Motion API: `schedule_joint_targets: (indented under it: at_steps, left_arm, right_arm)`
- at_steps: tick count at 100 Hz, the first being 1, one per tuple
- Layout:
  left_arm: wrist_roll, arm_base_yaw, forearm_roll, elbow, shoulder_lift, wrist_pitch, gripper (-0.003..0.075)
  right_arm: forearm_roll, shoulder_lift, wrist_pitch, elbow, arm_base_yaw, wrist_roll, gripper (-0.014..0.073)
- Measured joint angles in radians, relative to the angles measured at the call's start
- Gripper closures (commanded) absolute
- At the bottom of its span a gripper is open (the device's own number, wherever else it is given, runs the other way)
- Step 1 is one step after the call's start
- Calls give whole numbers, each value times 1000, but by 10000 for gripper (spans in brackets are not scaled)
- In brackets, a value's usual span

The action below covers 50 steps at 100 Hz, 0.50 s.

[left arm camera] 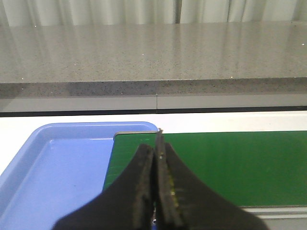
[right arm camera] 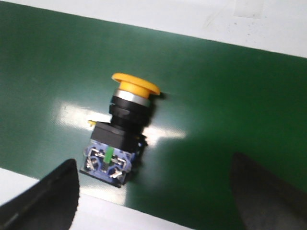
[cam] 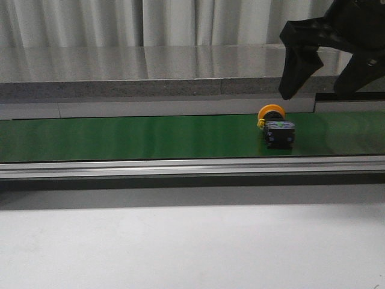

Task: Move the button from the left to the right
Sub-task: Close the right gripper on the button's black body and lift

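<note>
Right, your right gripper [cam: 319, 78] hangs above the button [cam: 276, 127] with its jaws spread wide and nothing between them, set to straddle it. That button lies on its side on the green belt [cam: 132, 137], orange cap toward the far edge, terminals facing you. Your left gripper [left arm camera: 156, 158] sits pinched closed and empty by the blue tray [left arm camera: 62, 167], out of the way.
</note>
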Motion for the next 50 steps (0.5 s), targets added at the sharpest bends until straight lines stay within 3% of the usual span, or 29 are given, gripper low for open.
schedule_joint_targets:
  at_steps: [38,50]
  left_arm:
    - [0,0,0,0,0,0,741]
    - [0,0,0,0,0,0,741]
  right_arm:
    - [0,90,-4,-9,1,-9,-27]
    - [-2,121,-4,-9,1,-11,72]
